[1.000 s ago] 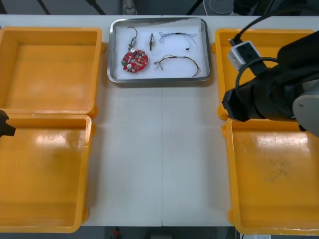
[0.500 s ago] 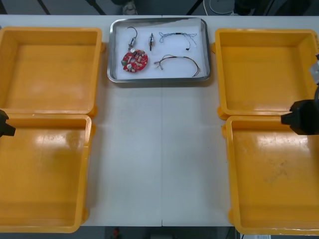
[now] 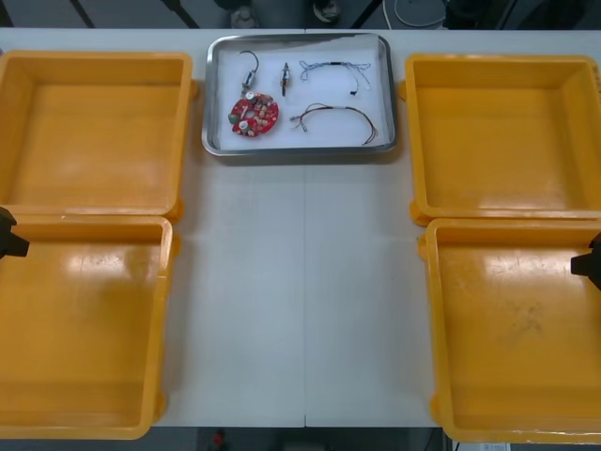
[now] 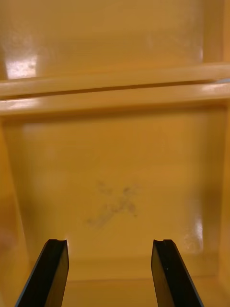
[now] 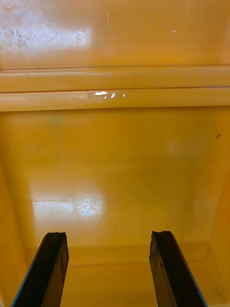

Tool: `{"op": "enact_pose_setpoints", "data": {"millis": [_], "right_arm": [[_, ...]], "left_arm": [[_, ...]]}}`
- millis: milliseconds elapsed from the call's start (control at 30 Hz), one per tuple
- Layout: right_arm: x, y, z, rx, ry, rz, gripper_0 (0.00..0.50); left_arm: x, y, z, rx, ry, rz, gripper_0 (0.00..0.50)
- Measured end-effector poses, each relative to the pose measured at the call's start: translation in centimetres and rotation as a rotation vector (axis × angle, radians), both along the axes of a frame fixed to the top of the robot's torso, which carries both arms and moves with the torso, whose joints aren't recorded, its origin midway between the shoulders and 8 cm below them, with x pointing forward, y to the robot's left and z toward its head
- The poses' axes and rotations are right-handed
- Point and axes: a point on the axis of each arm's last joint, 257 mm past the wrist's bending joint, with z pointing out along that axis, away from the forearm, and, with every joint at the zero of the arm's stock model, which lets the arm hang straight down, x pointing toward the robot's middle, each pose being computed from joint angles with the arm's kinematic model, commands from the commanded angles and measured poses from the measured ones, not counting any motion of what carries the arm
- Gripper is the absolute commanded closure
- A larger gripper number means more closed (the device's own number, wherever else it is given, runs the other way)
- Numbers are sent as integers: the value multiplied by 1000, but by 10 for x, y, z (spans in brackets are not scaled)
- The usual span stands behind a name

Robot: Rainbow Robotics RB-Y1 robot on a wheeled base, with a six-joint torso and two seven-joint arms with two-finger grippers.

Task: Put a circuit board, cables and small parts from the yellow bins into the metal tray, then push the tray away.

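The metal tray (image 3: 385, 94) lies at the table's far middle, white inside. In it are a round red circuit board (image 3: 254, 115), small metal parts (image 3: 249, 70), a blue and white cable (image 3: 335, 69) and a red and yellow cable (image 3: 338, 118). My right gripper (image 4: 109, 268) is open over the near right yellow bin (image 4: 115, 192), nothing between its fingers; a bit of that arm (image 3: 590, 263) pokes in at the right edge. My left gripper (image 5: 109, 268) is open over the near left yellow bin (image 5: 115, 163), with a bit of its arm (image 3: 7, 235) at the left edge.
Two yellow bins stand at each side: far left (image 3: 94, 132), near left (image 3: 80, 329), far right (image 3: 498, 136), near right (image 3: 516, 329). All four look bare inside. A white strip of table (image 3: 300, 282) runs between them.
My right arm has drawn back from over the far right bin to the right edge of the front view. The tray and the left arm have not moved.
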Motion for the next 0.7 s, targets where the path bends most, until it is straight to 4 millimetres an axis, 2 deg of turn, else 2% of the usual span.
{"op": "enact_pose_setpoints", "data": {"millis": [200,700], "right_arm": [[-5,0,-10,5,17,-16,0],[-6,6,-13,1,21,-1,0]], "left_arm": [[0,0,0,0,0,0,0],[0,0,0,0,0,0,0]]}}
